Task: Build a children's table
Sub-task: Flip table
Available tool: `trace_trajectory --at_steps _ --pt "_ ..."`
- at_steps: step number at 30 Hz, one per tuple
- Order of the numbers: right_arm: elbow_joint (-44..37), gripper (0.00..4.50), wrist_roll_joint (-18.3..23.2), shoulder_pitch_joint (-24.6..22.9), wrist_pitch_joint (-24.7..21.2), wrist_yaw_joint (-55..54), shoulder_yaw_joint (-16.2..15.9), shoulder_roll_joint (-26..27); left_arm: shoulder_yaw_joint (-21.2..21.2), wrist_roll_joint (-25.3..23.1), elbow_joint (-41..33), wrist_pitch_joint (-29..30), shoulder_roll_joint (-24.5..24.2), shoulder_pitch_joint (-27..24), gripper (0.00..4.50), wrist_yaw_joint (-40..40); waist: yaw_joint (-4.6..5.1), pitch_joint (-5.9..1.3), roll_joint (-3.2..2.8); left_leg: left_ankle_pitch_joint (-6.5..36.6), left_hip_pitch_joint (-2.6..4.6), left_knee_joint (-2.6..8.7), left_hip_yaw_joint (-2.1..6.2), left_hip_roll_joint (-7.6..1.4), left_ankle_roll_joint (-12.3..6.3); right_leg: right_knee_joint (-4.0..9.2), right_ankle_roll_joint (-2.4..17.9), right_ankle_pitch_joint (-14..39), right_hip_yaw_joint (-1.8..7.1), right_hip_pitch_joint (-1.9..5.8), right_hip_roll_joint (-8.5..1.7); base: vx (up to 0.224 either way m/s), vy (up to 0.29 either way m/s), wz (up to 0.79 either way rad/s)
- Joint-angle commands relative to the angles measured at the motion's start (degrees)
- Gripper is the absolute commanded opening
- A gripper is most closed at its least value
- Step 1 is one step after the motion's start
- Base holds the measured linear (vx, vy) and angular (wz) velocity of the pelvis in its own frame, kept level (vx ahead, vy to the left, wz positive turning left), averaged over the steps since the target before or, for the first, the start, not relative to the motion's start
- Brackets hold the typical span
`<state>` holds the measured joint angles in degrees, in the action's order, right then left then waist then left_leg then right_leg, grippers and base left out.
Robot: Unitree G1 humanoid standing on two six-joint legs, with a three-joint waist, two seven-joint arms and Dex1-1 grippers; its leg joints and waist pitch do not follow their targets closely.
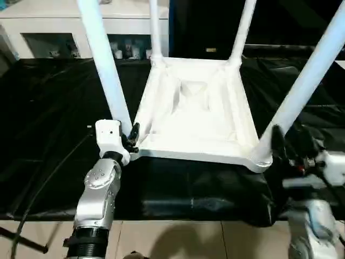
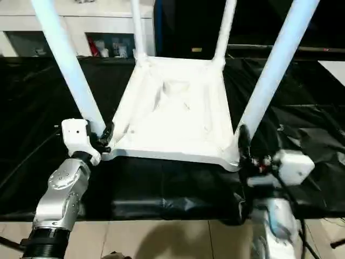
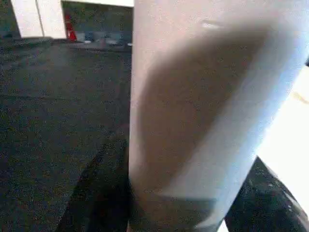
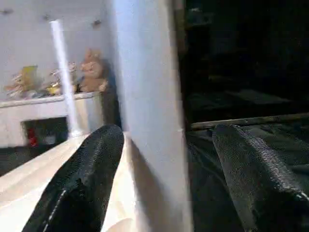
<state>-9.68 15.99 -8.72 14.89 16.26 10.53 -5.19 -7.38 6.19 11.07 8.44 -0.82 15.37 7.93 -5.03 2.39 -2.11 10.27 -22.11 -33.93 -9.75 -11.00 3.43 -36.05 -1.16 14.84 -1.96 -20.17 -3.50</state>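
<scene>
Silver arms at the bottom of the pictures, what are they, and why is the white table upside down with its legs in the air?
Those belong to a robot. Two pictures come from cameras in its head, looking down; the other two come from cameras on its wrists. The small white plastic children's table lies upside down on the black-covered work table, with four long white tube legs pointing up. The left claw is closed around the near left leg close to its bottom end. The right claw has its black fingers on either side of the near right leg, with a gap on one side, so it isn't squeezing.
</scene>
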Motion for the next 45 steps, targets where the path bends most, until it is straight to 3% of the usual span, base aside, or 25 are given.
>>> trace_trajectory --at_steps 1,2,4,6,8,9,10,12,13,16,17,19,20,22,23,24,25,28,31,33,34,36,38,41,45 --pt "-2.2 3.28 1.1 -1.9 -3.5 4.4 -3.9 -1.9 -3.5 6.5 1.1 2.9 2.2 0.8 2.06 -1.7 -0.05 -2.23 0.94 14.1 0.76 4.52 0.98 -1.92 -2.0 5.76 6.2 8.1 2.31 0.54 -3.98 0.0 0.0 0.0" --pt "-2.4 3.28 1.8 -2.9 -6.1 7.1 -6.1 -3.4 -3.9 7.3 0.8 3.7 2.6 0.9 2.06 -1.7 -0.07 -2.19 1.04 13.7 0.5 4.54 1.05 -1.89 -2.27 5.82 6.0 8.8 2.27 0.84 -4.04 0.0 0.0 0.0" --pt "-2.2 3.28 1.8 -3.0 -6.9 7.7 -6.6 -3.8 -4.1 7.8 0.7 4.0 2.8 1.0 2.06 -1.7 0.04 -2.22 1.02 13.9 0.52 4.46 1.0 -1.84 -2.4 5.97 6.2 10.0 2.3 0.55 -4.05 0.0 0.0 0.0" --pt "-0.3 3.28 2.3 -2.2 -12.4 8.9 -8.0 -4.4 -5.9 10.9 -0.3 5.7 4.2 1.2 2.06 -2.3 0.07 -2.34 1.18 12.8 0.4 4.43 1.07 -1.89 -2.56 5.79 6.8 9.3 2.21 0.7 -4.01 0.0 0.0 0.0" --pt "0.2 3.28 2.7 -1.8 -14.2 8.9 -8.2 -4.4 -6.4 11.6 -0.5 6.2 4.6 1.4 2.06 -2.6 -0.02 -2.47 1.3 11.7 0.42 4.24 0.97 -1.95 -2.85 5.63 7.5 7.5 2.25 0.52 -3.95 0.0 0.0 0.0" --pt "1.6 3.28 2.7 -0.2 -16.1 10.5 -10.2 -4.9 -7.0 12.7 -1.2 7.4 5.3 1.3 2.06 -2.6 -0.15 -2.7 1.15 10.2 0.34 4.06 1.0 -1.94 -3.09 5.26 8.0 4.8 2.22 0.67 -3.99 0.0 0.0 0.0" --pt "2.5 3.56 3.0 1.1 -16.9 10.9 -10.8 -4.8 -7.3 13.2 -1.7 7.9 5.6 1.1 2.06 -2.5 -0.06 -2.75 1.58 8.6 0.18 3.89 0.95 -1.81 -3.64 4.94 8.6 2.1 2.07 0.86 -3.87 0.0 0.0 0.0" --pt "3.1 3.63 3.3 2.1 -17.5 11.0 -11.2 -4.8 -7.4 13.5 -1.9 8.2 5.8 1.1 2.06 -2.4 0.03 -2.78 1.68 7.4 0.03 3.79 0.89 -1.74 -4.2 4.9 8.7 0.7 2.01 0.88 -3.84 0.0 0.0 0.0" --pt "4.5 3.79 5.9 4.7 -21.5 9.2 -10.5 -3.3 -8.0 14.2 -2.2 8.8 6.3 1.2 2.06 -2.9 -0.03 -2.96 1.61 5.9 0.23 3.55 0.85 -1.78 -4.91 4.45 9.3 -2.5 2.04 0.78 -3.77 0.0 0.0 0.0" --pt "7.1 4.05 9.2 8.8 -23.2 8.4 -9.6 -1.1 -8.0 14.3 -2.8 9.2 6.5 1.4 2.06 -3.0 -0.18 -3.19 1.53 4.4 0.28 3.29 0.74 -1.98 -5.53 4.15 9.9 -5.1 2.07 0.66 -3.8 0.0 0.0 0.0" --pt "7.9 4.08 13.9 10.9 -26.2 9.7 -9.0 0.5 -8.0 14.6 -3.2 9.7 6.9 1.6 2.06 -3.3 -0.22 -3.19 1.91 3.8 0.17 3.27 0.69 -1.99 -5.65 4.07 9.7 -6.2 2.05 0.78 -3.79 0.0 0.0 0.0" --pt "8.6 4.25 17.4 12.3 -28.5 11.1 -8.7 1.5 -8.2 14.9 -3.3 10.0 7.1 1.9 2.06 -3.5 -0.13 -3.15 1.83 4.5 0.12 3.43 0.77 -1.96 -6.32 3.94 10.4 -6.4 1.89 0.85 -3.99 0.0 0.0 0.0" --pt "8.8 4.47 18.0 12.6 -29.6 12.5 -9.0 1.5 -8.2 15.0 -3.3 10.1 7.1 1.9 2.06 -3.6 -0.18 -3.12 2.07 4.5 0.2 3.41 0.77 -2.05 -6.19 4.0 10.3 -6.1 1.88 0.83 -3.93 0.0 0.0 0.0" --pt "8.9 4.5 20.3 13.2 -32.0 14.8 -9.3 2.0 -8.2 15.2 -3.6 10.5 7.0 1.9 2.06 -3.9 -0.36 -3.24 2.22 3.7 0.18 3.32 0.7 -2.07 -6.16 3.83 10.4 -7.2 1.89 0.96 -3.99 0.0 0.0 0.0" --pt "9.3 4.5 20.8 13.6 -32.3 15.6 -9.5 2.2 -8.3 15.3 -3.8 10.7 7.1 1.8 2.06 -4.1 -0.47 -3.23 2.13 3.6 0.2 3.34 0.72 -2.11 -6.09 3.78 10.4 -7.3 1.89 0.92 -4.05 0.0 0.0 0.0" --pt "9.9 4.5 20.8 14.1 -31.9 15.8 -9.4 2.7 -8.5 15.3 -4.0 10.9 7.1 1.8 2.06 -4.2 -0.51 -3.3 2.49 3.3 0.16 3.31 0.68 -2.14 -6.09 3.73 10.5 -7.8 1.87 1.01 -4.11 0.0 0.0 0.0" --pt "10.6 4.5 20.9 14.6 -32.0 15.7 -9.1 3.1 -8.6 15.4 -4.2 11.0 7.1 1.8 2.06 -4.4 -0.63 -3.34 2.24 2.9 0.21 3.32 0.7 -2.2 -5.96 3.6 10.8 -8.1 1.82 0.92 -4.18 0.0 0.0 0.0" --pt "12.3 4.5 20.9 16.0 -31.9 14.9 -8.3 4.0 -9.0 15.5 -4.5 11.2 7.3 1.7 2.06 -4.8 -0.58 -3.24 2.35 3.2 0.2 3.45 0.68 -2.17 -5.39 3.68 11.0 -7.3 1.79 0.95 -4.17 0.0 0.0 0.0" --pt "18.2 4.5 21.0 20.3 -31.5 11.0 -5.8 5.9 -9.1 15.4 -4.9 11.6 7.4 1.6 2.06 -4.7 -0.25 -3.23 2.32 3.8 0.24 3.58 0.72 -2.15 -4.65 3.72 11.0 -6.6 1.78 0.91 -4.19 0.0 0.0 0.0" --pt "23.2 4.5 19.7 23.5 -30.0 6.6 -3.7 7.0 -8.8 15.4 -5.0 11.7 7.4 1.5 2.06 -4.6 0.24 -3.09 2.67 4.9 -0.02 3.92 0.75 -1.97 -3.73 3.94 11.1 -3.4 1.62 1.11 -4.34 0.0 0.0 0.0" --pt "25.1 4.5 20.4 24.9 -29.5 5.7 -2.5 7.6 -8.7 15.3 -5.0 11.7 7.3 1.5 2.06 -4.5 0.38 -3.06 2.57 6.0 0.19 3.92 0.68 -2.0 -2.97 4.22 11.0 -0.5 1.63 0.89 -4.35 0.0 0.0 0.0" --pt "27.2 4.5 21.6 26.7 -29.0 5.7 -1.3 8.3 -8.8 15.5 -5.1 11.7 7.1 1.3 2.06 -4.4 0.37 -3.02 2.25 6.7 0.4 3.9 0.55 -2.08 -2.42 4.36 10.8 0.5 1.86 0.67 -4.3 0.0 0.0 0.0" --pt "29.8 4.5 23.0 28.7 -29.6 6.7 -0.8 9.0 -8.9 15.6 -5.1 11.7 7.0 1.2 2.06 -4.4 0.06 -3.21 2.25 5.7 0.46 3.75 0.54 -2.14 -2.52 4.11 10.5 -1.8 1.91 0.78 -4.26 0.0 0.0 0.0" --pt "30.5 4.5 22.8 29.5 -29.8 6.3 -0.9 9.6 -8.8 15.4 -5.2 11.8 7.1 1.3 2.06 -4.5 -0.57 -3.6 2.43 1.0 0.34 3.34 0.49 -2.07 -4.11 3.23 11.0 -10.1 1.72 0.91 -4.07 0.0 0.0 0.0" --pt "30.5 4.5 23.6 29.6 -30.8 7.5 -0.5 10.3 -8.7 15.5 -5.4 11.8 7.1 1.1 2.06 -4.5 -0.71 -3.48 2.44 2.3 0.37 3.4 0.46 -2.12 -4.83 3.35 11.1 -9.3 1.73 0.85 -4.26 0.0 0.0 0.0"
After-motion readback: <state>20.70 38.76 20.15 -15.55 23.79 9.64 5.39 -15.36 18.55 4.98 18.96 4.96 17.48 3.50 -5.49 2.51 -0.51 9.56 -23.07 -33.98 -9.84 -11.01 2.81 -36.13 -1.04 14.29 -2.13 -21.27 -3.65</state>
